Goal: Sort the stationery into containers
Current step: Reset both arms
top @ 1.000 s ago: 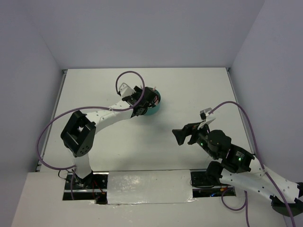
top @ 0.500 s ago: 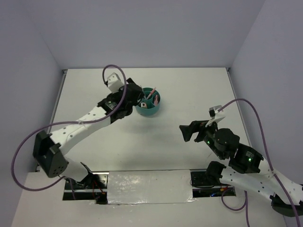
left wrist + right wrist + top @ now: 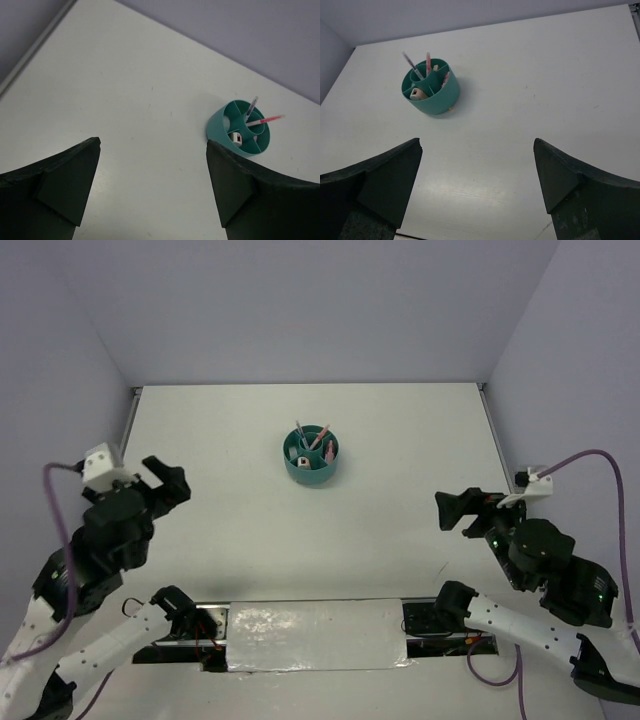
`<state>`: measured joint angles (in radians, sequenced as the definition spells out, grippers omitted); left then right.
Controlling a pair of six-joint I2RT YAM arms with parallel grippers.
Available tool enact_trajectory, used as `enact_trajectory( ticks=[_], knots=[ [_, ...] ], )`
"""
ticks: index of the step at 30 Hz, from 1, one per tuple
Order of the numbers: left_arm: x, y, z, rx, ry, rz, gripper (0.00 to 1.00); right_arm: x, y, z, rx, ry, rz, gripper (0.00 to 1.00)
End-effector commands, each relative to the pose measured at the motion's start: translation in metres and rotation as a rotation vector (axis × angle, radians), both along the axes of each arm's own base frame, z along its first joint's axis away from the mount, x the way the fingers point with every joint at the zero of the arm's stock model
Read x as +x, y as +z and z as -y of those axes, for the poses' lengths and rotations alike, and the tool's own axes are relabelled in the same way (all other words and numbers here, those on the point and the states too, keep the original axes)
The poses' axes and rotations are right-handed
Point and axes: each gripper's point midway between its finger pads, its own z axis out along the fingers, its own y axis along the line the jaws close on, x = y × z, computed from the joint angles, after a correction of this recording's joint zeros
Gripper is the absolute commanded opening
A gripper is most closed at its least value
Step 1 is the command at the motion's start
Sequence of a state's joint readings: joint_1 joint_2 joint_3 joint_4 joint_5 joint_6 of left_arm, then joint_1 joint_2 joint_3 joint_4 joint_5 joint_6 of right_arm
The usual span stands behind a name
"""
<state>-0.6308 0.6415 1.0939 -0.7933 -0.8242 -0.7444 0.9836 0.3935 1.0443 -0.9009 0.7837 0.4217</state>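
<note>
The round teal organiser (image 3: 322,476) stands at the middle back of the table. A thin pink pen (image 3: 320,437) and a thin grey pen (image 3: 298,429) stand in it, and a pink-white clip (image 3: 302,460) lies in a compartment. The organiser also shows in the left wrist view (image 3: 217,128) and the right wrist view (image 3: 439,102). A small yellowish piece (image 3: 451,108) lies on the table against its base. My left gripper (image 3: 167,480) is open and empty at the near left. My right gripper (image 3: 455,510) is open and empty at the near right. Both are far from the organiser.
White table with a raised rim at the left edge (image 3: 128,430) and grey walls around it. A white strip (image 3: 315,635) covers the near edge between the arm bases. Purple cables loop from both arms.
My left arm has pulled back from the organiser to the near left, with its gripper empty. My right arm has drawn back to the right. The organiser now shows uncovered.
</note>
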Motion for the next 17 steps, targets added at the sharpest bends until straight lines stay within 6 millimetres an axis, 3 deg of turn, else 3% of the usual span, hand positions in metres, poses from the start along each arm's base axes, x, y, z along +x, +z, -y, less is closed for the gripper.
enact_trajectory(
  ticks=[1, 5, 8, 17],
  knots=[
    [-0.026, 0.017, -0.032, 0.135, -0.008, 0.062, 0.99, -0.010, 0.009, 0.029, 0.006, -0.054, 0.026, 1.00],
    [-0.042, 0.001, -0.054, 0.134, 0.055, 0.092, 0.99, -0.015, 0.005, 0.036, 0.031, -0.050, 0.044, 1.00],
    [-0.047, -0.012, -0.055, 0.111, 0.049, 0.104, 0.99, -0.018, 0.001, 0.041, 0.050, -0.058, 0.052, 1.00],
    [-0.047, -0.008, -0.058, 0.100, 0.069, 0.117, 0.99, -0.016, -0.001, 0.045, 0.056, -0.090, 0.052, 1.00]
  ],
)
